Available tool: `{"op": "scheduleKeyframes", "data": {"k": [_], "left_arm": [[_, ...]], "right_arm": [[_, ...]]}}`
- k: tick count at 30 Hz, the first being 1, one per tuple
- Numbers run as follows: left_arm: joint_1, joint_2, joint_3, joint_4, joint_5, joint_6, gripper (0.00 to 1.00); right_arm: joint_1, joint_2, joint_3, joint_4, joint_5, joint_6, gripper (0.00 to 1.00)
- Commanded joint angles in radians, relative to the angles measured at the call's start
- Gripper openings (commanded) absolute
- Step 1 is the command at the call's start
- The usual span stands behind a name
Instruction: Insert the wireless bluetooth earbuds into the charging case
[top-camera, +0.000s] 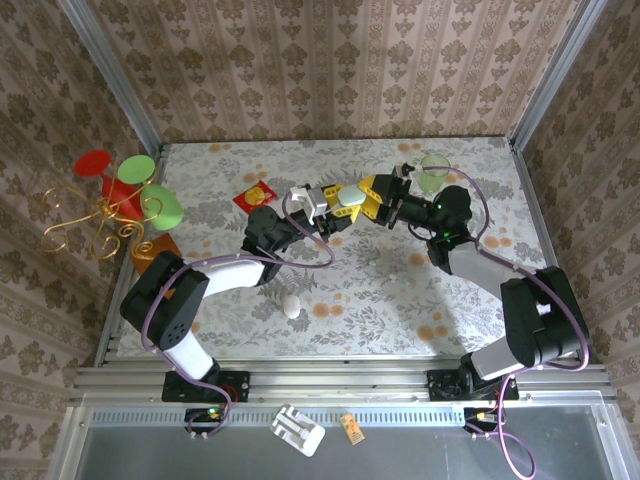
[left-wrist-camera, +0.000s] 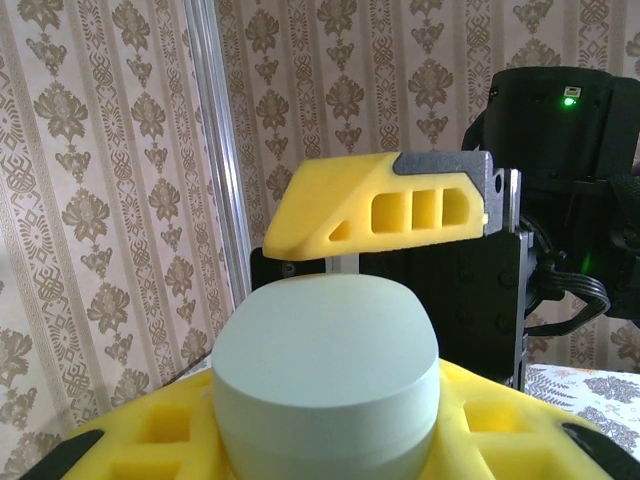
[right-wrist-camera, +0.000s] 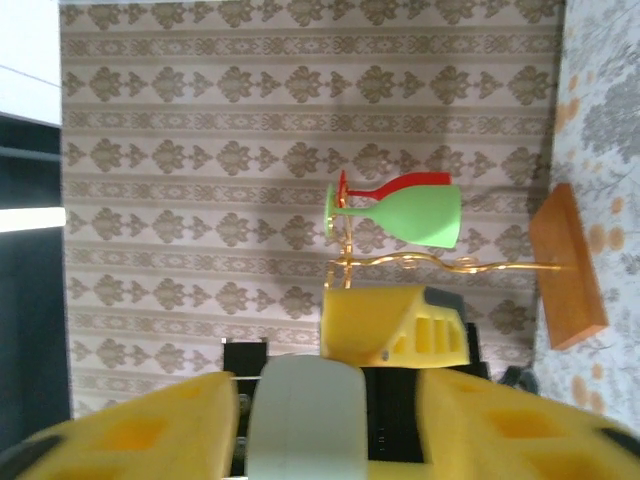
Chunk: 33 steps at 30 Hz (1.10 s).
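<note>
The charging case (top-camera: 349, 198), a pale rounded box with its lid down, hangs in the air above the middle of the table. My left gripper (top-camera: 338, 207) is shut on it; in the left wrist view the case (left-wrist-camera: 325, 370) sits tight between the yellow fingers (left-wrist-camera: 150, 440). My right gripper (top-camera: 368, 194) faces it from the right and stands open. In the right wrist view the case (right-wrist-camera: 305, 420) lies against one finger (right-wrist-camera: 150, 430), with a gap to the other. The earbuds are out of view.
A gold wire stand (top-camera: 100, 215) with green and red glasses (top-camera: 160, 205) stands at the left edge. A red packet (top-camera: 258, 194), a white egg shape (top-camera: 292, 306) and a pale green cup are on the floral table (top-camera: 380, 290).
</note>
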Motion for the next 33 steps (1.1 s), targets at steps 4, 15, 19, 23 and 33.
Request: {"op": "scheduleKeyframes", "data": {"k": [4,15,19,23,33], "left_arm": [[0.042,-0.011,-0.004,0.002,0.05,-0.039,0.16],[0.126,-0.067,-0.062,-0.058,0.339,-0.118,0.11],[0.124,-0.06,-0.062,-0.022,0.377,-0.184,0.11],[0.123,-0.05,-0.063,-0.002,0.382,-0.235,0.12],[0.109,-0.053,-0.059,0.004,0.375,-0.251,0.12]], "right_arm": [[-0.008,-0.164,0.018,-0.352,0.053,-0.315,0.8],[0.023,-0.339,0.16,-0.999,0.197,-1.019,0.94],[0.101,-0.341,0.237,-1.172,0.289,-1.278,0.94],[0.129,-0.31,0.28,-1.221,0.332,-1.355,0.92],[0.176,-0.234,0.295,-1.149,0.297,-1.334,0.92]]}}
